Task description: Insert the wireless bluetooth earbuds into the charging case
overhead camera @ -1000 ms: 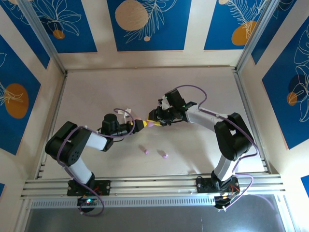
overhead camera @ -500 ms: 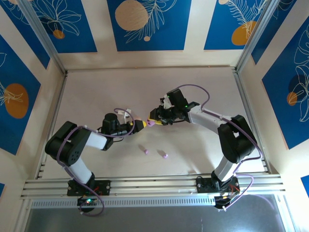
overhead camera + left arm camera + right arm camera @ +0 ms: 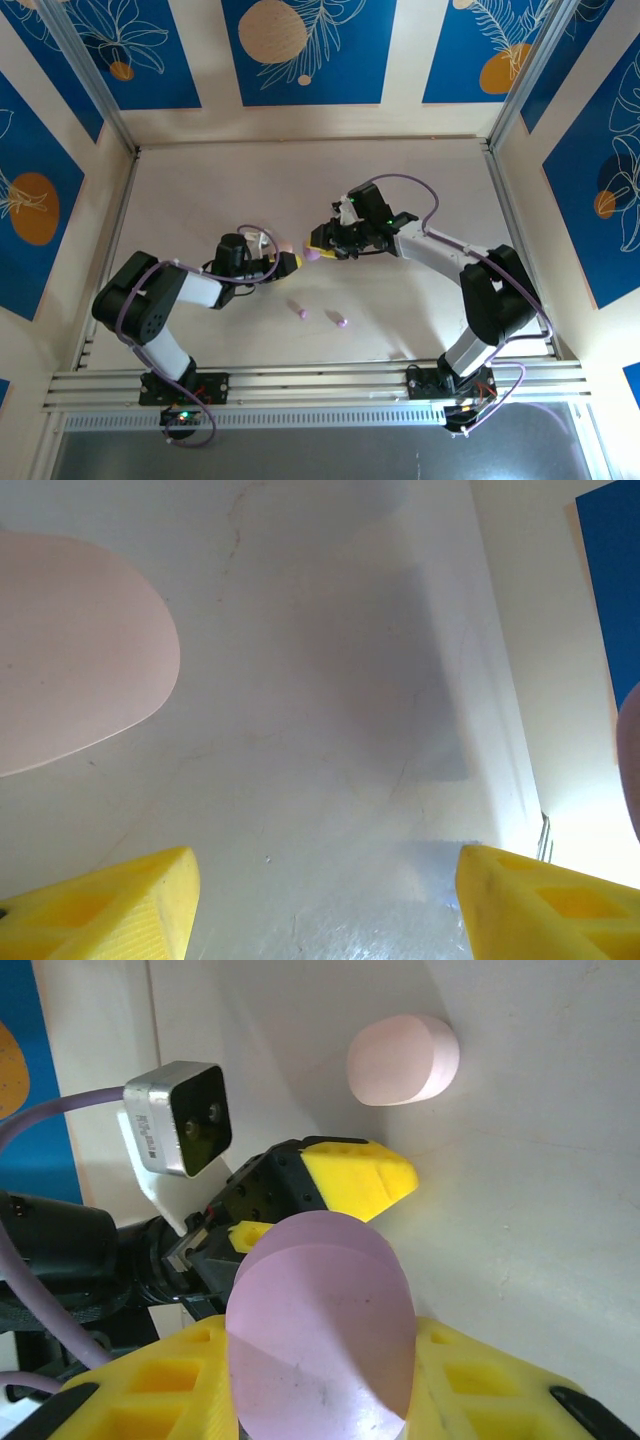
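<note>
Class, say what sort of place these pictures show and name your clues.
Probably a robot test cell: left arm and right arm bolted to an aluminium rail along a table edge, enclosed by blue-patterned wall panels.

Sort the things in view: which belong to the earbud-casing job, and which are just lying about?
Job: purple case, held in the right gripper; pink case; two loose earbuds.
Just there: blue wall panels; metal rail.
</note>
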